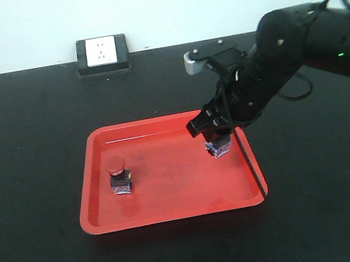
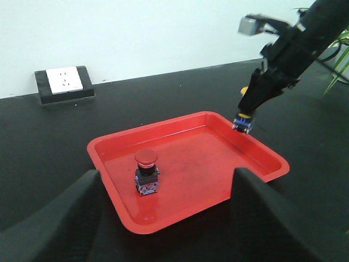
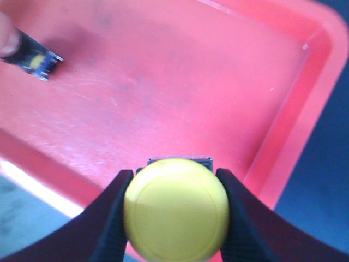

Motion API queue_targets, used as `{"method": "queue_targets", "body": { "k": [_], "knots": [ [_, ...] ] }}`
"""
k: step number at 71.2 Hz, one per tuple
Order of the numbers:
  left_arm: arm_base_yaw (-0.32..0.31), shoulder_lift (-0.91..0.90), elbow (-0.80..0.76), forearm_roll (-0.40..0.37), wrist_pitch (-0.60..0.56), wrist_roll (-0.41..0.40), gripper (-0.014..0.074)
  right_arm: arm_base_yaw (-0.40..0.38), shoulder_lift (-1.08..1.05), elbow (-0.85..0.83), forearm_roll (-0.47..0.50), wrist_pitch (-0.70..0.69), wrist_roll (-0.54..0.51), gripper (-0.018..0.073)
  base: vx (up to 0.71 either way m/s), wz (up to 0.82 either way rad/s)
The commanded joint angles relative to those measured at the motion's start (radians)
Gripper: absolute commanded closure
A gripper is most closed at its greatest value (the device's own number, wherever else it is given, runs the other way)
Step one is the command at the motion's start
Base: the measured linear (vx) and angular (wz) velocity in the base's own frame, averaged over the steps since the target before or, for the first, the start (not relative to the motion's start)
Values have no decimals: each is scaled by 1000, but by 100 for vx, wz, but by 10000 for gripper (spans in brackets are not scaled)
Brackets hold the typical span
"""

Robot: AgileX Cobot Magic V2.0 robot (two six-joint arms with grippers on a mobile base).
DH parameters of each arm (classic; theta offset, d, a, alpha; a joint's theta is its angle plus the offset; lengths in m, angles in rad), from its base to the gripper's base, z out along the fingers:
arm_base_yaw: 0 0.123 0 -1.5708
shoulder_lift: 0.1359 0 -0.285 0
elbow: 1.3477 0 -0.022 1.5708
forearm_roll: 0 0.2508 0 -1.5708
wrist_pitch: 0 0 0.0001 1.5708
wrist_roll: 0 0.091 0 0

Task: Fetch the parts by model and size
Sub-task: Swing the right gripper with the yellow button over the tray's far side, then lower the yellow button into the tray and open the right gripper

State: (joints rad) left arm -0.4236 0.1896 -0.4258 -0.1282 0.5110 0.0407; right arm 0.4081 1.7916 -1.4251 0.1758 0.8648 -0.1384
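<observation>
Right hand (image 3: 175, 218) grips the yellow switch (image 3: 175, 208) by its cap — axis upright, base just above the red tray (image 1: 175, 209) floor at its right side. Red switch (image 1: 119, 176) stands well left. Left hand (image 2: 163, 218) open, nearer it.

2 switches (image 1: 119, 176) (image 1: 219, 146) in tray (image 1: 175, 209), well apart.

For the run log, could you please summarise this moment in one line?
right gripper: shut on yellow switch, over red tray right side | red switch: upright in tray | left gripper: open, empty
</observation>
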Motion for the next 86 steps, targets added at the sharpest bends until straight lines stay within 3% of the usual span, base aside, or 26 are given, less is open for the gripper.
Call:
{"method": "queue_targets", "body": {
  "k": [1,31,64,86],
  "knots": [
    [-2,12,-25,-12,-81,1,113,-2,4,-54,5,-31,1,535,0,0],
    [-2,12,-25,-12,-81,1,113,-2,178,-148,-17,33,6,458,0,0],
    [-2,12,-25,-12,-81,1,113,-2,191,-155,-24,48,21,115,0,0],
    [-2,12,-25,-12,-81,1,113,-2,80,-155,-70,34,17,99,0,0]
  ]
}}
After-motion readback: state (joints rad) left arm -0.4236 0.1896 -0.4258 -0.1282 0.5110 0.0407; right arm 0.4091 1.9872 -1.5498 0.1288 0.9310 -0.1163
